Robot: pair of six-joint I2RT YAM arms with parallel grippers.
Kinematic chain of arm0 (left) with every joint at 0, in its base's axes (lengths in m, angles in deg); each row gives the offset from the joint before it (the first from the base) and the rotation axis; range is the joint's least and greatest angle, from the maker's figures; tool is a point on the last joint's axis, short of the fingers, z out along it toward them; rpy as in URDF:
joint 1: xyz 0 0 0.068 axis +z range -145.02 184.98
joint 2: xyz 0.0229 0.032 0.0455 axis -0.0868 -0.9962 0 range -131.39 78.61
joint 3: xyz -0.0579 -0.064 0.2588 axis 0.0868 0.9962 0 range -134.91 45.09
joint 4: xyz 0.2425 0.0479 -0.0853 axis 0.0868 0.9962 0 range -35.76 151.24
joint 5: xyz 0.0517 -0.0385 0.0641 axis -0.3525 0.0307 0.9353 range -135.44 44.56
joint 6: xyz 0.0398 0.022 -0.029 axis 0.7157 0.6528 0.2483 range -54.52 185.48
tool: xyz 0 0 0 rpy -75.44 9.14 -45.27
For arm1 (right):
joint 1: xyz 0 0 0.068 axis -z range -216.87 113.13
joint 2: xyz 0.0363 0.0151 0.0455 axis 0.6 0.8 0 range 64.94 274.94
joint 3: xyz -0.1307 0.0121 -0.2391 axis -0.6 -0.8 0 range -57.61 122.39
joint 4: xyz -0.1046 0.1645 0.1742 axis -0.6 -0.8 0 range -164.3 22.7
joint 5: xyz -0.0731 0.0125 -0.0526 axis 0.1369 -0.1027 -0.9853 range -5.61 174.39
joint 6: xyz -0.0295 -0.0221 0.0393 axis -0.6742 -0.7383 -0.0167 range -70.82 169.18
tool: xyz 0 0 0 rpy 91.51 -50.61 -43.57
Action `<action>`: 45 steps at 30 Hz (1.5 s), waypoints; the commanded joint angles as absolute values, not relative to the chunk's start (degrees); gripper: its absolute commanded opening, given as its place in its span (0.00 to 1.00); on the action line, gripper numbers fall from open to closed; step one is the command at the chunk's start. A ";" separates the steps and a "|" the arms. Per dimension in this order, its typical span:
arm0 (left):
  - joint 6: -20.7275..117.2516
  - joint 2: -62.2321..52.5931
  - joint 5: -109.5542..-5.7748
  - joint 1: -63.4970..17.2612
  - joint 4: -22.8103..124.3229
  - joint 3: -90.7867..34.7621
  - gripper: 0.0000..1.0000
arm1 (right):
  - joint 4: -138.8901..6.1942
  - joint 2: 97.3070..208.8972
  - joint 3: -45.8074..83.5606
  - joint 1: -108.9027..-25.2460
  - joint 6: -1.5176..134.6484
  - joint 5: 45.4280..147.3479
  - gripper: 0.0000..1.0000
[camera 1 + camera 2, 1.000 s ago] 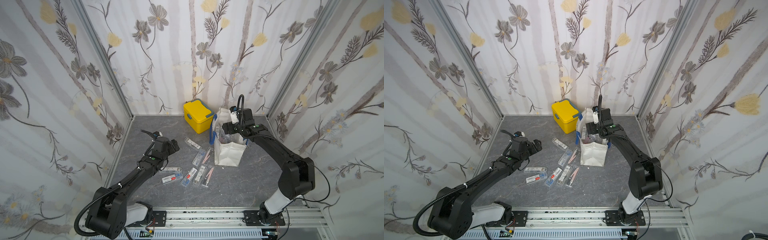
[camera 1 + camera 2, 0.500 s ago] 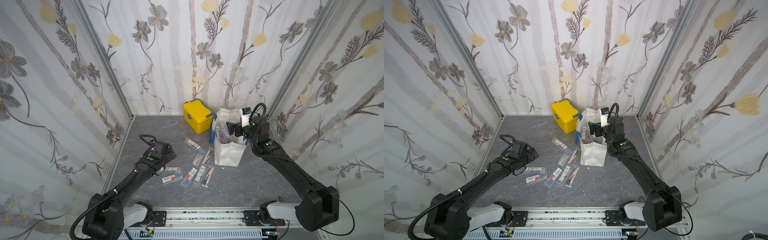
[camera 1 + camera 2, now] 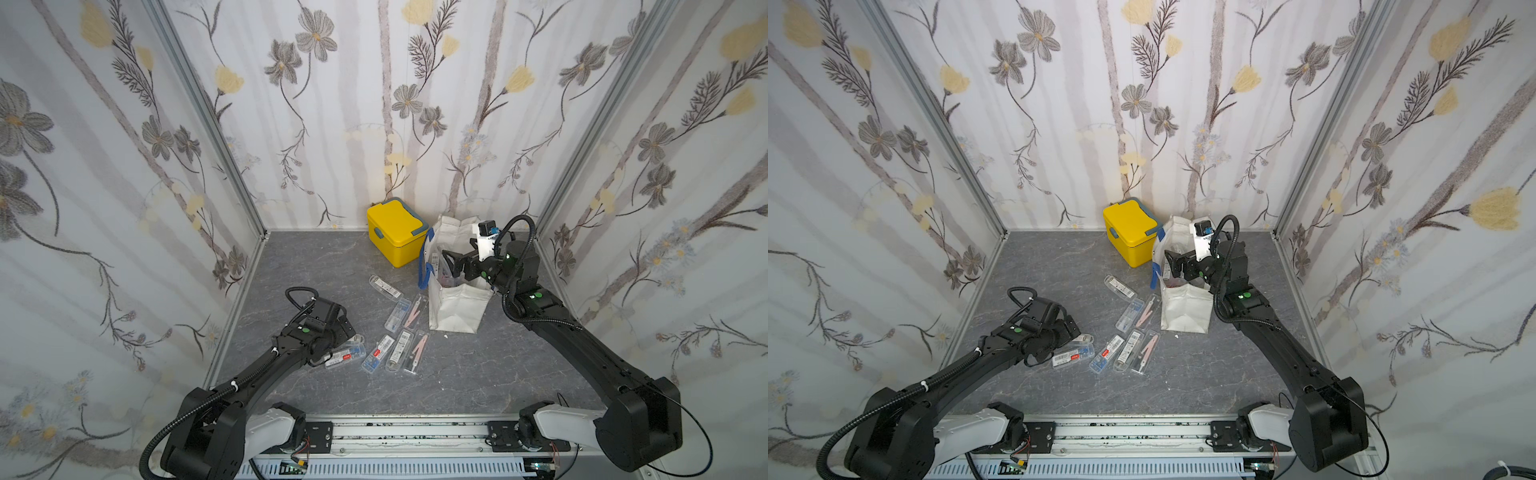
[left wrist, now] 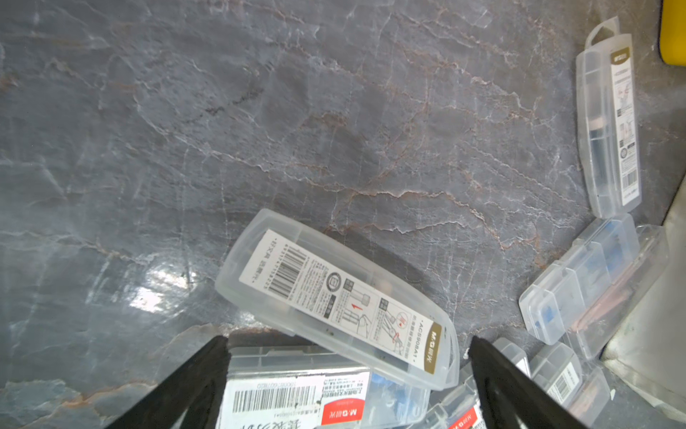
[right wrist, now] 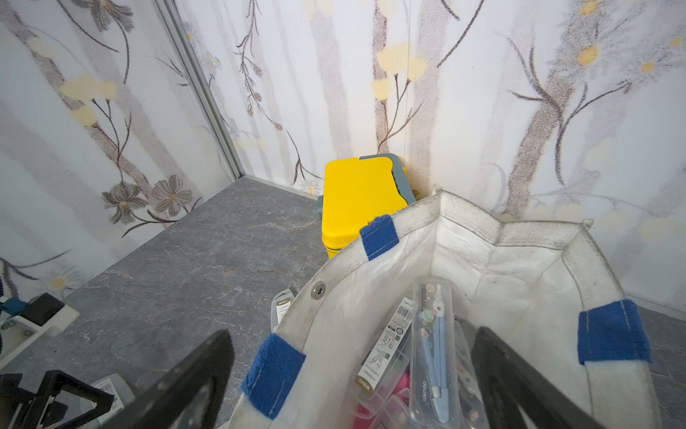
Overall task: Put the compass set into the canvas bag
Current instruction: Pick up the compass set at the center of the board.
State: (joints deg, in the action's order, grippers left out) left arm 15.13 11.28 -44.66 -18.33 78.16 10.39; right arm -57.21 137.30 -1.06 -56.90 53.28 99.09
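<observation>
Left gripper (image 4: 349, 340): jaws wide, empty, low over two clear compass set cases (image 3: 344, 356), left of centre in both top views.
Loose cases (image 3: 401, 332): more flat on the grey table (image 3: 324, 266), mid-frame.
Yellow box (image 3: 395, 232): shut, upper centre.
Canvas bag (image 3: 457, 307): upright, right of centre, open, cases inside.
Right gripper (image 3: 454, 262): spread wide, empty, above the bag's mouth.

Bag (image 3: 457, 309): off-white, blue straps. Box (image 3: 392, 232): yellow, grey-blue trim. Cases (image 4: 334, 297): clear, white barcode labels, some red patches. Floor (image 3: 478, 374): grey marble, pale and rust veins. Walls (image 3: 332, 124): white, grey-yellow florals. Arms (image 3: 582, 345): black.
</observation>
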 commanded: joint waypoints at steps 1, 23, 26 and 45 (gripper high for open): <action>13.46 9.81 -45.00 -18.40 72.63 10.73 1.00 | -54.22 137.32 -1.36 -57.10 53.95 99.95 1.00; 21.36 -12.30 -46.48 -18.47 65.60 -0.39 1.00 | -53.72 136.23 -3.54 -57.27 54.52 100.65 0.99; 23.07 -15.96 -46.15 -19.33 67.49 -3.80 1.00 | -53.90 135.96 -3.71 -57.35 54.37 100.44 1.00; 25.49 -23.89 -37.78 -26.65 77.57 -12.85 0.71 | -54.83 134.14 -2.46 -57.30 55.87 99.82 0.99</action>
State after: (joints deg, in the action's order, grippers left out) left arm 26.33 -23.36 -35.13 -26.11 74.60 -12.80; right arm -56.21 134.63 -2.98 -57.32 55.14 99.46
